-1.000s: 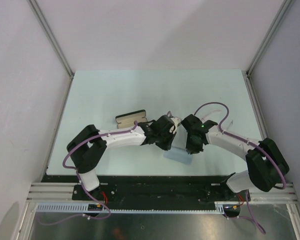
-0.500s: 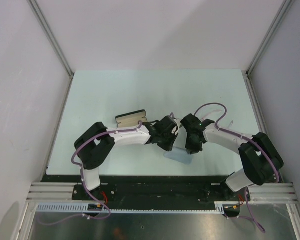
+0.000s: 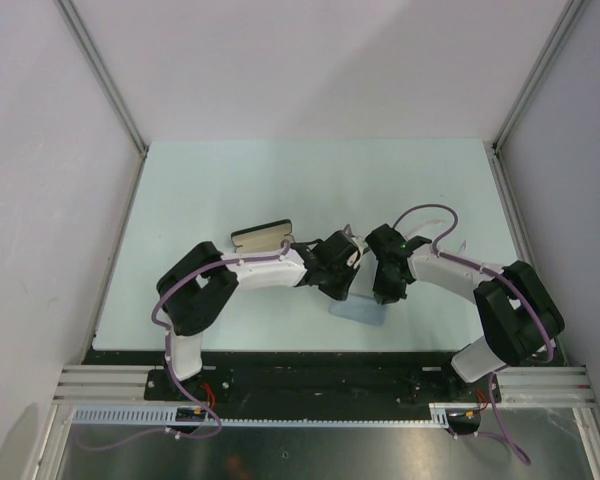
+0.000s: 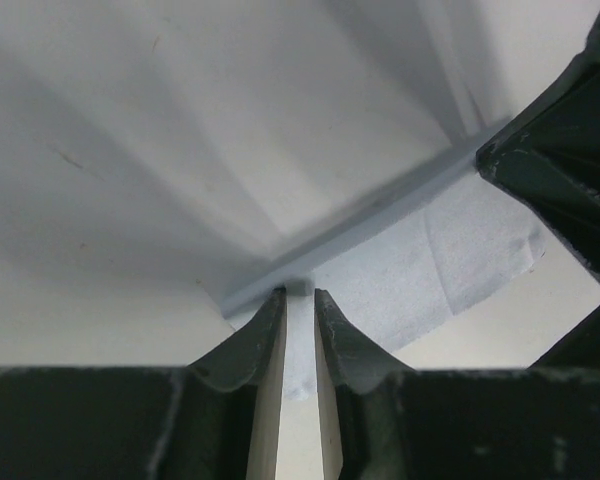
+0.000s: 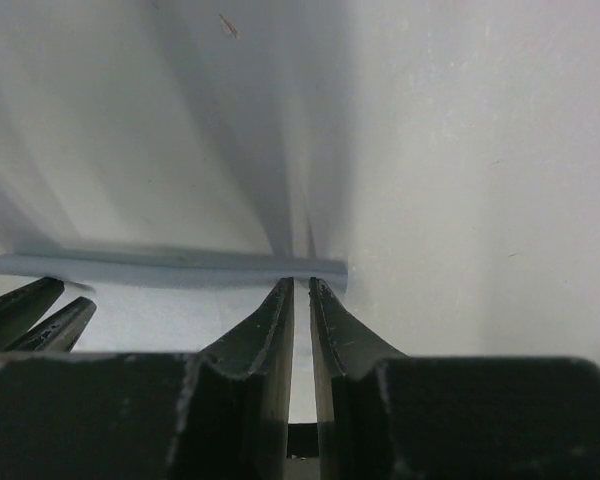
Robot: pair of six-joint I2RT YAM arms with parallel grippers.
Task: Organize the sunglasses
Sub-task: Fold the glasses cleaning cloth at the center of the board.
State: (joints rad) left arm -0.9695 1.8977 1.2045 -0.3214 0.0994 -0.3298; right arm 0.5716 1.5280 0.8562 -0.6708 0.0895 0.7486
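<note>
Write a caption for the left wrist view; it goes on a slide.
Left gripper pinching the folded edge of the light blue cloth on the table.

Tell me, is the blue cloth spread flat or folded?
Folded, partly: the cloth shows a doubled crease, its top layer held up by the left claw and right claw.

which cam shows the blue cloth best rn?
Left wrist: the cloth shows lifted sheet, fold line and flat lower layer. Right wrist gives only the fold edge close up; top external, a sliver beneath the arms.
</note>
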